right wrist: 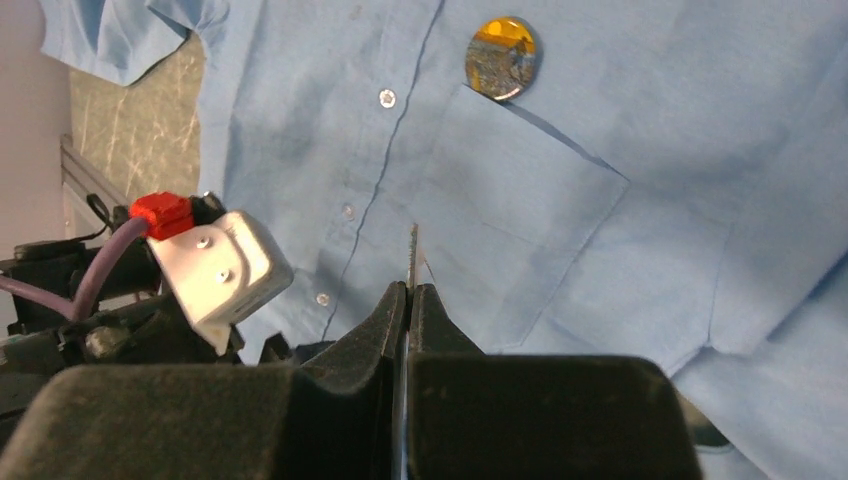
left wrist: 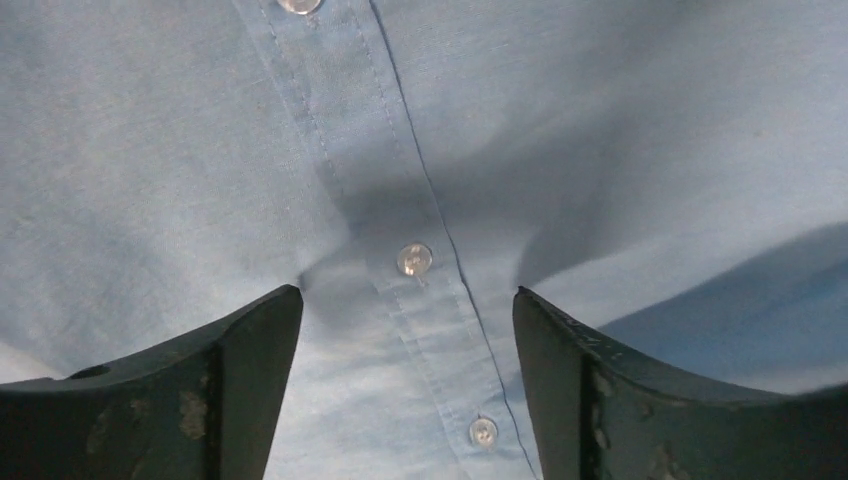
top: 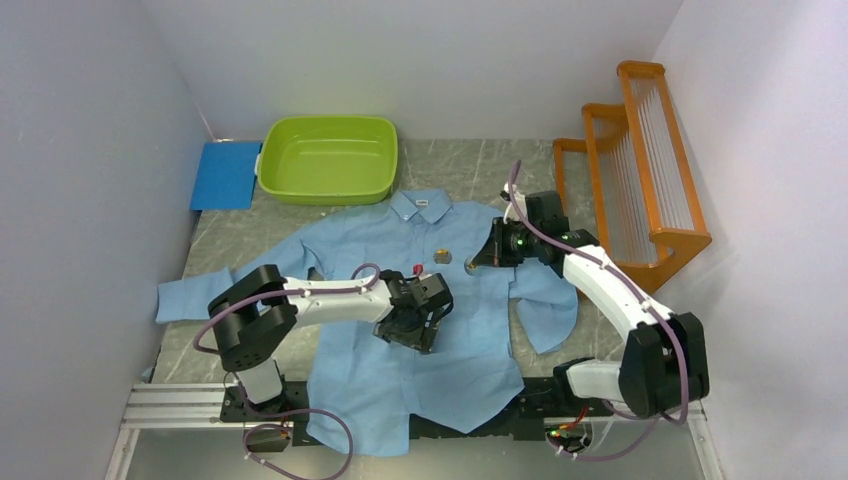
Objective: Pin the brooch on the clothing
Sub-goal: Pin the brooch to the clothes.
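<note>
Left gripper (left wrist: 408, 295) gapes over shirt (top: 450, 360) placket (left wrist: 385, 190) — collar (top: 421, 205) far, hem (top: 400, 440) near; right gripper (right wrist: 411, 290) pinched closed — brooch (right wrist: 501, 58) at pocket (right wrist: 520, 190).

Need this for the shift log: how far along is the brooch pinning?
Not done yet: one brooch sits on the shirt at the pocket's top edge; fastening not visible. In hand: left fingers open over the button placket, right fingers shut on a second brooch. Left: pinning the second brooch on.

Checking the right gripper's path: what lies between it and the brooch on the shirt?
The shirt chest pocket lies between right gripper and brooch, in the right wrist view.
</note>
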You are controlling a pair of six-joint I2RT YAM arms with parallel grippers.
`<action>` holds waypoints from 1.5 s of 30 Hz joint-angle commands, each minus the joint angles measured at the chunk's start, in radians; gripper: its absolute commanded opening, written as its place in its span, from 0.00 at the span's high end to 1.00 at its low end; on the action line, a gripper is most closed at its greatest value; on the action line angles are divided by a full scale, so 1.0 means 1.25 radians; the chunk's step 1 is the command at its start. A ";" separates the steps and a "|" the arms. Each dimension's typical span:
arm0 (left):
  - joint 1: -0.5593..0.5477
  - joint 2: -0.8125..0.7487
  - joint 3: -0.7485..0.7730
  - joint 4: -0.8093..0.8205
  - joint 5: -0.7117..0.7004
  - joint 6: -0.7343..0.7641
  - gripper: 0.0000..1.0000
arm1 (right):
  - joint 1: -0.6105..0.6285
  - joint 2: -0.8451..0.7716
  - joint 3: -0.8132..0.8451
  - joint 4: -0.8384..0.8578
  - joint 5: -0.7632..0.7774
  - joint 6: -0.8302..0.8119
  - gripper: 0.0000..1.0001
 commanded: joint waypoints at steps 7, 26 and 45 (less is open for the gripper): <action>0.035 -0.206 -0.038 0.133 0.018 0.050 0.05 | -0.002 0.162 0.145 0.002 -0.119 -0.058 1.00; 0.283 -0.547 -0.335 0.356 0.127 0.009 0.05 | -0.013 0.569 0.493 -0.159 -0.162 -0.145 1.00; 0.312 -0.356 -0.254 0.322 0.222 0.055 0.07 | -0.093 0.673 0.521 -0.254 -0.305 -0.260 1.00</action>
